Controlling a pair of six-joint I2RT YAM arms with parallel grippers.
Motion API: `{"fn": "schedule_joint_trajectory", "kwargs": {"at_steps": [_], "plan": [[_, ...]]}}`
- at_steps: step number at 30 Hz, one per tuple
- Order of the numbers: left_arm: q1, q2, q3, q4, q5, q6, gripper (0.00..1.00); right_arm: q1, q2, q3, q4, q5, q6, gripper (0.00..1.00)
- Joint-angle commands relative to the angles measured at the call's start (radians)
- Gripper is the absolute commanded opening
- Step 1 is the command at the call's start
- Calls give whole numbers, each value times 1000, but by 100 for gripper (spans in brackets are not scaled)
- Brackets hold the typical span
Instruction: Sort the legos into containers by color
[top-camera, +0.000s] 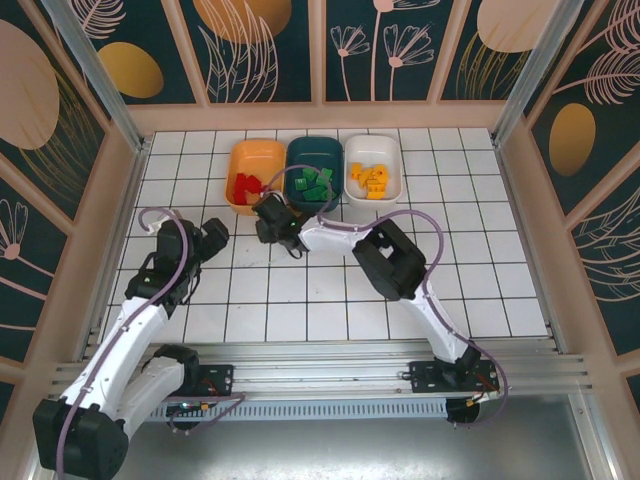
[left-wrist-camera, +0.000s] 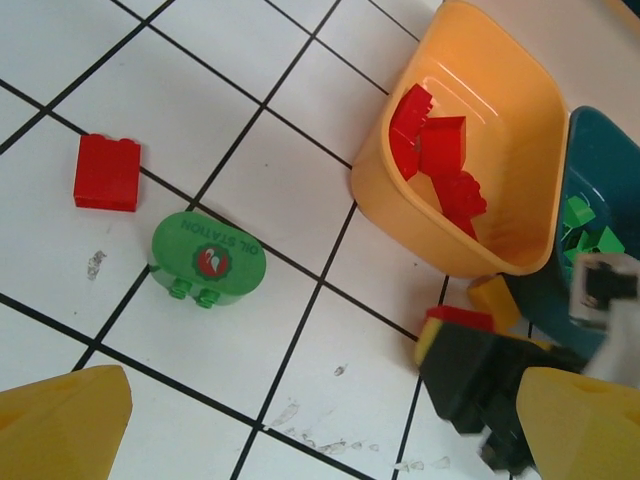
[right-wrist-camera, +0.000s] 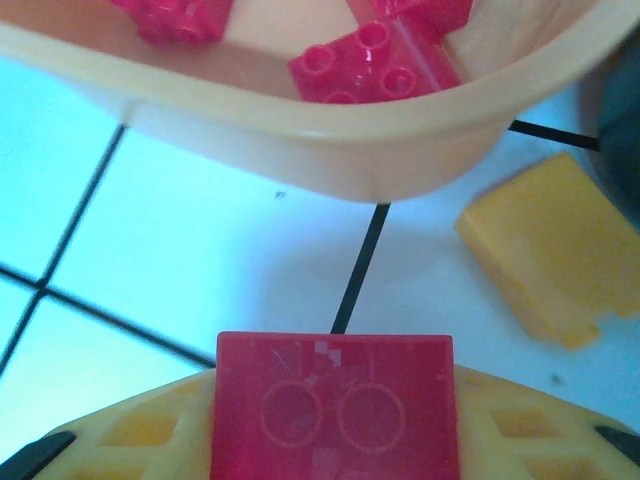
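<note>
Mia: What is the biggest thing here?

Tom: The white tiled table (top-camera: 470, 270). The trays and bricks all sit on it.

Mia: What are the pinchers doing?

Tom: The left gripper (top-camera: 215, 234) is spread wide with nothing in it. The right gripper (top-camera: 268, 214) is squeezing a small red square plastic brick (right-wrist-camera: 335, 405), very near the front of the orange tray.

Mia: Where are the trays?

Tom: Side by side at the far end. The rounded orange plastic tray (top-camera: 262, 158) has red bricks (left-wrist-camera: 440, 150) in it. The dark teal plastic tray (top-camera: 315, 150) in the middle has green bricks (top-camera: 315, 183). The white plastic tray (top-camera: 372, 148) has yellow-orange bricks (top-camera: 370, 180).

Mia: Are any bricks loose on the table?

Tom: Yes (I can see three). A green oval plastic piece (left-wrist-camera: 207, 258) with little studs lies near a red plastic block (left-wrist-camera: 107, 172), away from the trays. A yellow plastic brick (right-wrist-camera: 545, 245) lies just beside the orange tray.
</note>
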Motion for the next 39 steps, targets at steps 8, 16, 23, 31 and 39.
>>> {"fn": "schedule_joint_trajectory", "kwargs": {"at_steps": [8, 16, 23, 31, 39], "plan": [[7, 57, -77, 63, -27, -90, 99, -36, -86, 50, 83, 2, -40, 43], [7, 73, -53, 29, -49, -109, 98, -86, 101, 339, -6, -51, -79, 60], [11, 103, 1, 21, -69, -107, 99, -108, 146, 517, -94, -46, -99, 78], [142, 258, 119, 20, -110, -83, 98, -91, -139, 154, 56, -43, -85, 78], [291, 631, 261, 41, -28, 6, 77, -83, -400, -258, 187, -82, -14, 77]]}}
